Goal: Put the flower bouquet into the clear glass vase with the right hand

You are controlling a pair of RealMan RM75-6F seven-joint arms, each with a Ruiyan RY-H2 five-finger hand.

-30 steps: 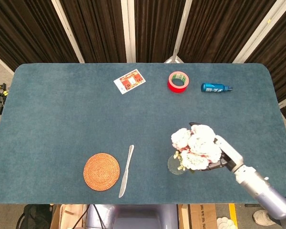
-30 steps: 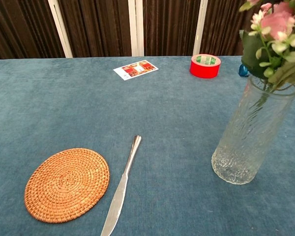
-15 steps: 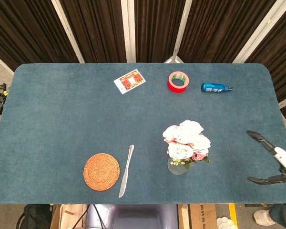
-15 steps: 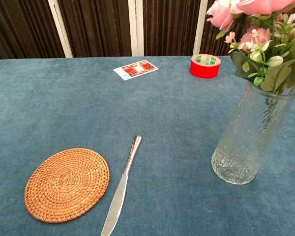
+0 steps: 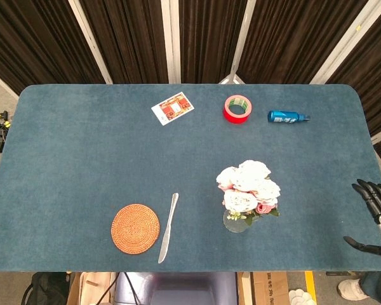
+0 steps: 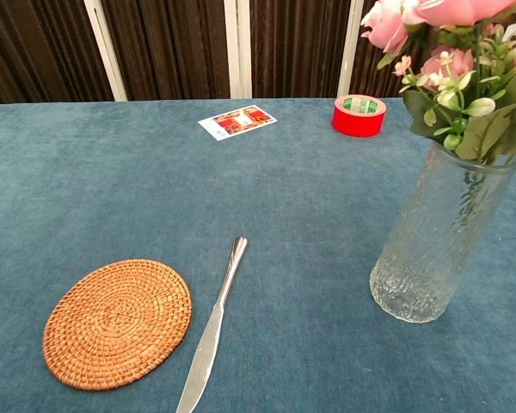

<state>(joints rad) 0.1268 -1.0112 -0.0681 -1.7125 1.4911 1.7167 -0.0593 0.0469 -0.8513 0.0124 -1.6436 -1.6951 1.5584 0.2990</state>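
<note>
The flower bouquet (image 5: 249, 190) is sitting in the clear glass vase (image 6: 436, 241) near the worktop (image 5: 82, 159) front edge; task is looking done. Bouquet is prob. light, soft on top, so holding at the stems is best; vase is fragile and slippery. Right hand (image 5: 376, 213) is hanging off the right edge, fingers apart, holding nothing, partly cut off. Left hand is not showing.

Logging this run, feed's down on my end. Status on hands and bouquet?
Right hand open at the table's right edge, holding nothing; left hand not in view. Flower bouquet standing in the clear glass vase. Nothing in the way.
</note>
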